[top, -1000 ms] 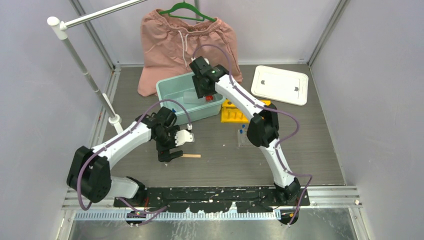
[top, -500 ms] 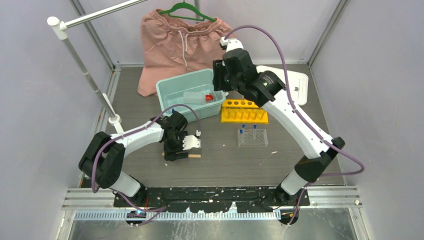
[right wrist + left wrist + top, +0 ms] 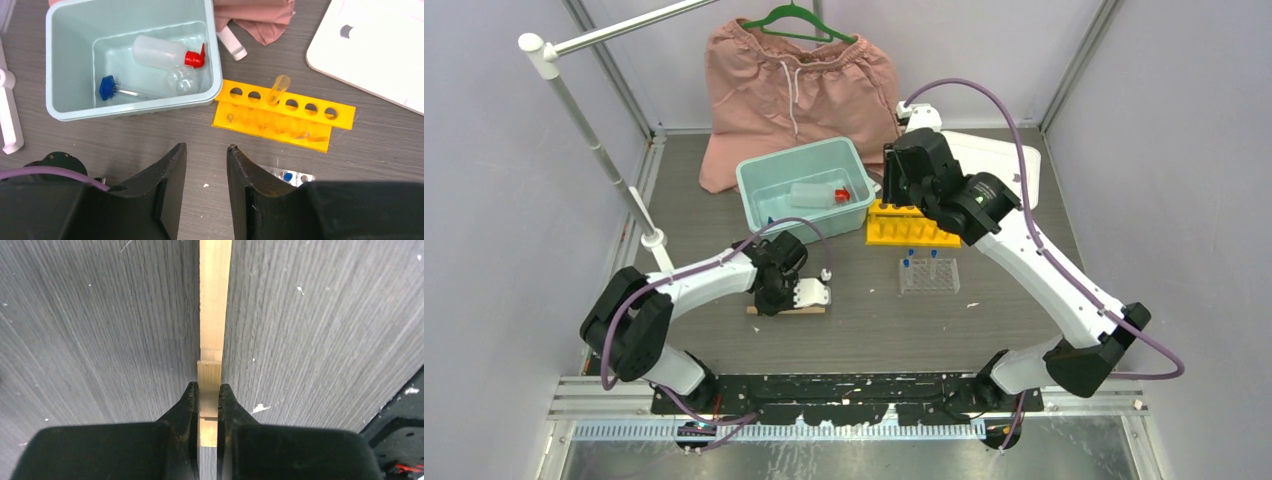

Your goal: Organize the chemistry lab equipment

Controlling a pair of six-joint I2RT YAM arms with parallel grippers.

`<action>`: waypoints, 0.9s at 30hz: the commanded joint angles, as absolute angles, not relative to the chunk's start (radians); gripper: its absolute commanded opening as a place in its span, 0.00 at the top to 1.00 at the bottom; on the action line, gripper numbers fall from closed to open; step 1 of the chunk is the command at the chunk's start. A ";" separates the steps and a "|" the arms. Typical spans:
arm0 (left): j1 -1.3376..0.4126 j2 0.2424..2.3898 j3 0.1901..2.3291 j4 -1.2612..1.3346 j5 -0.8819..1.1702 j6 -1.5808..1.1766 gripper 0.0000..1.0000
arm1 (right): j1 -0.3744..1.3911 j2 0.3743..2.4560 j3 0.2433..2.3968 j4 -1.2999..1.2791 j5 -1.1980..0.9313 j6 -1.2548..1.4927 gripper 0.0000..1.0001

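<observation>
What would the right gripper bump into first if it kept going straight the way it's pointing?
The right gripper would probably hit bare table between the bin and the yellow rack, though depth is unclear and the bin's corner is close.

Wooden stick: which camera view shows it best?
Left wrist view: the wooden stick runs up the frame in close-up, pinched by the left gripper. Top external shows only a thin strip under that gripper. Right wrist misses it entirely.

Stick [image 3: 215,315] pale wood; table [image 3: 325,315] grey, wood-grained; bin [image 3: 70,75] teal; rack [image 3: 280,125] yellow; bottle [image 3: 157,52] white, red nozzle; shorts [image 3: 794,80] pink.
</observation>
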State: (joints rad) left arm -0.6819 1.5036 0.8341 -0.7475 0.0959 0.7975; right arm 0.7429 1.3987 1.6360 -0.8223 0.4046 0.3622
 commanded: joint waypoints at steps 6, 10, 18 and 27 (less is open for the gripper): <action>-0.689 1.373 1.155 -1.084 0.105 0.737 1.00 | 0.705 1.317 1.647 -0.814 0.497 0.382 0.59; -0.672 1.355 1.356 -1.187 0.074 0.749 1.00 | 0.646 1.305 1.664 -0.849 0.482 0.425 0.59; -0.578 1.620 1.822 -1.263 -0.043 0.791 1.00 | 0.573 1.271 1.661 -0.875 0.468 0.444 0.60; -0.533 1.947 2.116 -1.214 -0.071 0.790 1.00 | 0.461 1.257 1.654 -0.896 0.441 0.476 0.58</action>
State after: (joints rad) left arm -0.5400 1.8809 2.0716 -1.2263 -0.0383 0.7937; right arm 0.5117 1.2846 1.6363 -0.9112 0.4484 0.4458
